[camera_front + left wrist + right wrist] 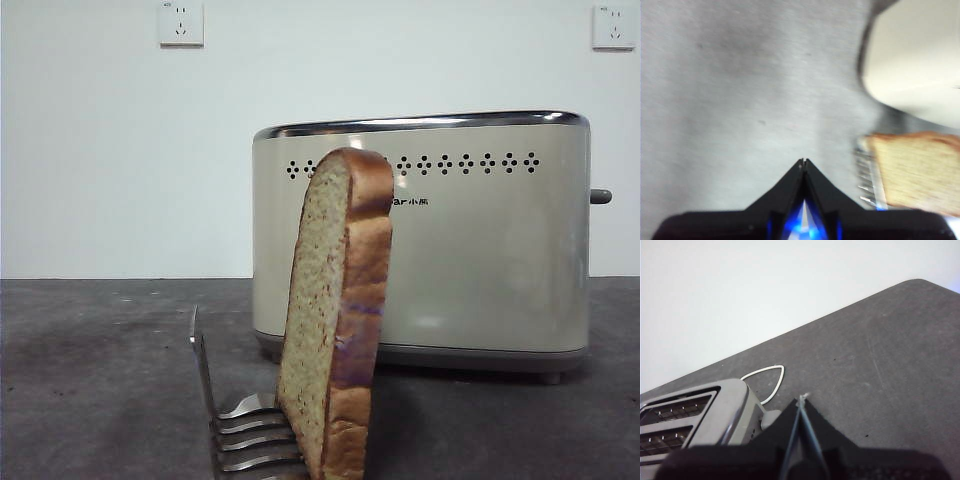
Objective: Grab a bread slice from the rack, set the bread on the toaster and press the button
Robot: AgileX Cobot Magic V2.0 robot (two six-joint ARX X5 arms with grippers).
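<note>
Dark, mottled grey worktop [100, 380] meets a plain white wall with two sockets [181, 23]. On it the speckled, brown-crusted slice of bread [335, 320] stands upright in the shiny wire rack [245, 435], before the boxy cream toaster [480, 250], whose grey button [600, 196] juts sideways. A thin white cord [767, 380] loops behind. Left gripper [803, 162] hovers pinched together, empty, near the rack; right gripper [802, 399], likewise closed and empty, hangs high up, away from the toaster's button.
</note>
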